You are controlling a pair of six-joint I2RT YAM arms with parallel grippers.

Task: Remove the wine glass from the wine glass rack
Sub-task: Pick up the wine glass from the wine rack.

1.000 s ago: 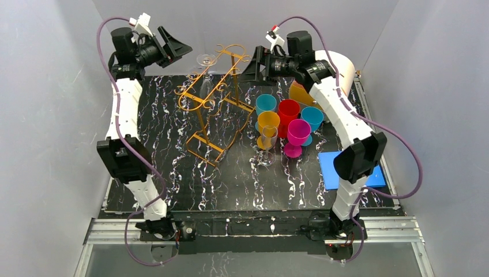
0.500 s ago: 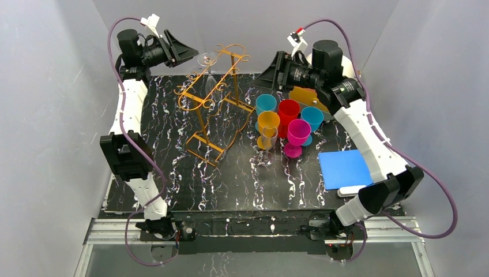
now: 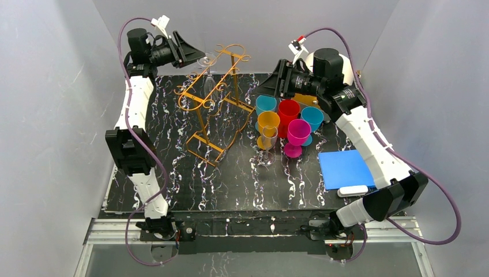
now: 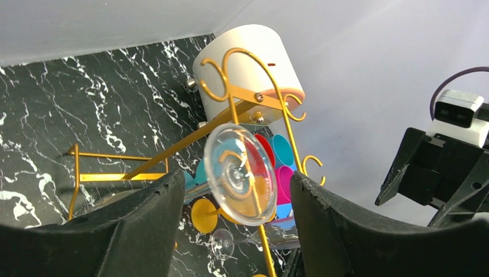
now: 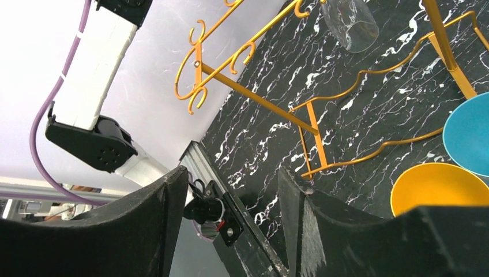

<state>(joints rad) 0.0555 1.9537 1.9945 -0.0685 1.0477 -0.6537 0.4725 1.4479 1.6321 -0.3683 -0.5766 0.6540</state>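
Observation:
The gold wire wine glass rack (image 3: 211, 98) stands on the back left of the black marbled table (image 3: 230, 184). A clear wine glass (image 3: 206, 64) hangs upside down from the far end of its top rails. My left gripper (image 3: 195, 53) is at that end, level with the rails. In the left wrist view the glass's round foot (image 4: 239, 173) sits between the open fingers (image 4: 138, 225) of the left gripper (image 4: 236, 193), with a gap on each side. My right gripper (image 3: 266, 81) hovers right of the rack, open and empty (image 5: 230, 196); it sees the rack (image 5: 254, 98) and the glass bowl (image 5: 349, 20).
Coloured goblets (image 3: 286, 124) cluster right of the rack, with a second clear glass (image 3: 266, 149) standing in front of them. A white cylinder (image 3: 343, 62) stands at the back right. A blue pad (image 3: 345, 168) lies near the right edge. Grey walls enclose the table.
The left gripper moved right to the glass's foot and its jaws narrowed. The right arm drew back from the rack, its elbow swinging out and down to the right; its jaws narrowed too.

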